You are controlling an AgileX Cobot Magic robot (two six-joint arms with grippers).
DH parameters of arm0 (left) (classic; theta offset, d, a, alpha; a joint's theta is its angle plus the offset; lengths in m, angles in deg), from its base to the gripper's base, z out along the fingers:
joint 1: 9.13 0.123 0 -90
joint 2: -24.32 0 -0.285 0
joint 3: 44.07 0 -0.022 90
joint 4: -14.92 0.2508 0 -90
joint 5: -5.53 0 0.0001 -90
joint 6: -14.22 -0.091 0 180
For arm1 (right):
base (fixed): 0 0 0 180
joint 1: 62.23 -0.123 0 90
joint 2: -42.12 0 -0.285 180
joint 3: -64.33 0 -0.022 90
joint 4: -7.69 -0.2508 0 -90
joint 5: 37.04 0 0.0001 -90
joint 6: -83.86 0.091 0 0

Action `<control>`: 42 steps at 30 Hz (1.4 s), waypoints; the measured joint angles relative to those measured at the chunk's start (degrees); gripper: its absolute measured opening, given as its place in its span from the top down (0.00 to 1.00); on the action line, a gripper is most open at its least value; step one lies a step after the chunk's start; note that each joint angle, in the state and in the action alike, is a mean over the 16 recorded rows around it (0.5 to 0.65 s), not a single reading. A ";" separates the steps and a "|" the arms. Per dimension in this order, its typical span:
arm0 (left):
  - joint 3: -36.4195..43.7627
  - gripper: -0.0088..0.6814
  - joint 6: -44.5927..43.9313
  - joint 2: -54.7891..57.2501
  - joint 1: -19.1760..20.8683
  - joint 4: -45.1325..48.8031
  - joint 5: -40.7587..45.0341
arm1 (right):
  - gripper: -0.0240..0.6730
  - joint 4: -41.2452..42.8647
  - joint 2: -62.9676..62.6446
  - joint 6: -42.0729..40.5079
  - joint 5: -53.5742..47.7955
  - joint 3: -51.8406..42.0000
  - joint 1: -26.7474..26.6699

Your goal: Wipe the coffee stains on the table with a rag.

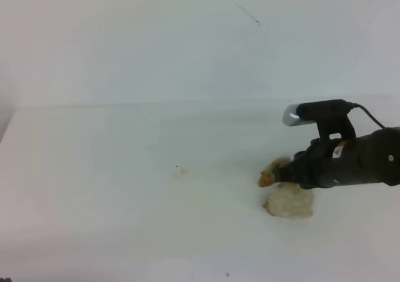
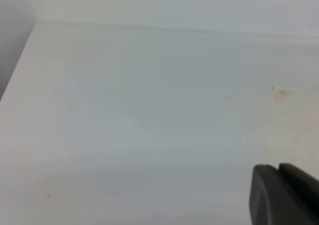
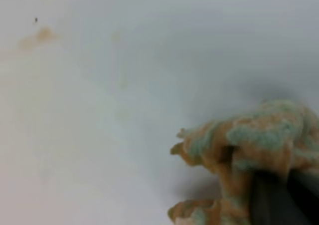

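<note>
My right gripper [image 1: 291, 173] reaches in from the right over the white table [image 1: 94, 169] and is shut on the rag [image 1: 274, 173]. The rag's upper bunch is stained orange-brown, and a paler beige part [image 1: 289, 203] sags onto the table below it. In the right wrist view the rag [image 3: 249, 142] bulges out past a dark finger [image 3: 279, 200] at the bottom right. Of the coffee stains only faint orange-brown smudges show [image 1: 181, 171] [image 3: 40, 37] [image 2: 280, 94], to the left of the rag. Only a dark part of my left gripper [image 2: 281, 197] shows, at the left wrist view's bottom right.
The white wall [image 1: 156, 38] rises behind the table's far edge and carries a thin dark mark [image 1: 247, 13]. A few tiny dark specks dot the table [image 1: 227, 274]. The table's left edge [image 2: 20, 65] shows in the left wrist view.
</note>
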 joint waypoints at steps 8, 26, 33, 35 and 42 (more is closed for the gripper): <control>0.00 0.99 0.00 0.00 0.00 0.00 0.00 | 0.49 0.81 -2.31 0.25 -1.82 2.06 0.00; 0.00 0.99 0.00 0.01 0.00 0.00 0.00 | 0.88 23.54 -33.83 3.56 -21.58 3.77 0.09; 0.00 0.99 0.00 0.08 0.00 0.00 -0.01 | 0.96 31.20 -48.74 9.87 -22.53 -4.50 0.13; 0.00 0.99 0.00 0.11 0.00 0.00 0.02 | 0.96 32.64 -52.18 11.57 -21.67 -7.05 0.13; 0.00 0.99 0.00 0.19 0.00 0.00 0.17 | 0.96 35.95 -59.43 15.01 -19.32 -13.06 0.13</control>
